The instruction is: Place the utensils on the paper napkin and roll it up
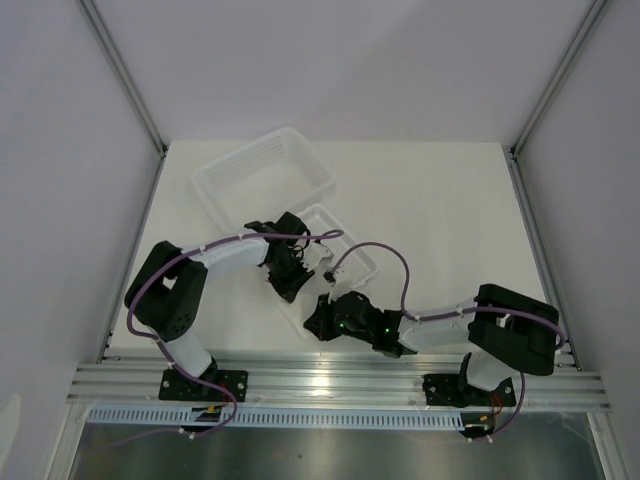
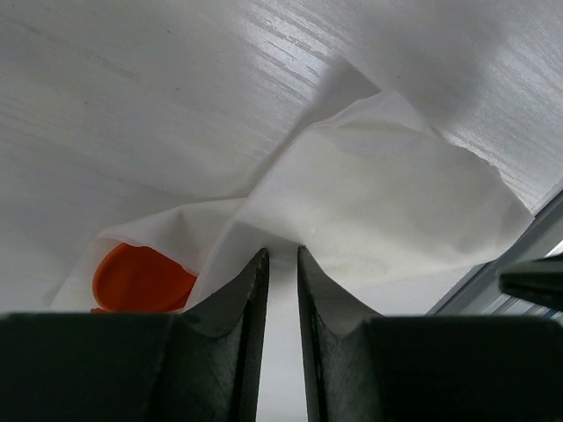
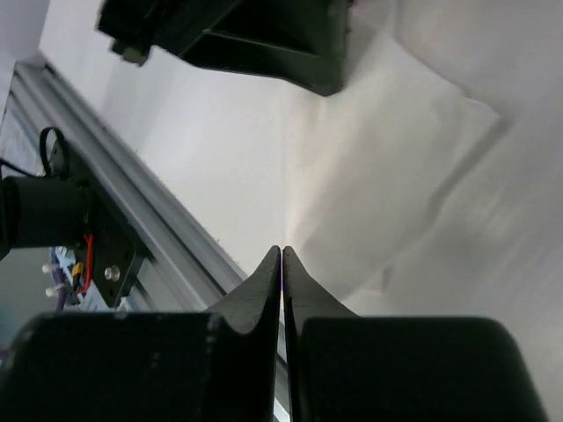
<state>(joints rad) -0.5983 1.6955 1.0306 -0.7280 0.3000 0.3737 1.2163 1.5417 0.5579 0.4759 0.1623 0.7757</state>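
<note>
The paper napkin (image 2: 378, 193) lies folded and rumpled on the white table, and in the top view it is a pale patch (image 1: 300, 312) between the two grippers. One orange utensil (image 2: 141, 280), a rounded spoon bowl, peeks from under the napkin's left fold. The rest of the utensils are hidden. My left gripper (image 2: 281, 253) pinches a fold of the napkin, with white paper filling the narrow gap between its jaws. My right gripper (image 3: 281, 250) has its jaws pressed together, tips at the napkin's near edge (image 3: 378, 176). No paper shows between them.
A small ribbed white tray (image 1: 352, 250) sits just behind the grippers. A large translucent basket (image 1: 262, 175) stands farther back left. The aluminium rail (image 3: 132, 220) runs along the near table edge close to the right gripper. The left gripper's black body (image 3: 237, 35) hangs above the napkin.
</note>
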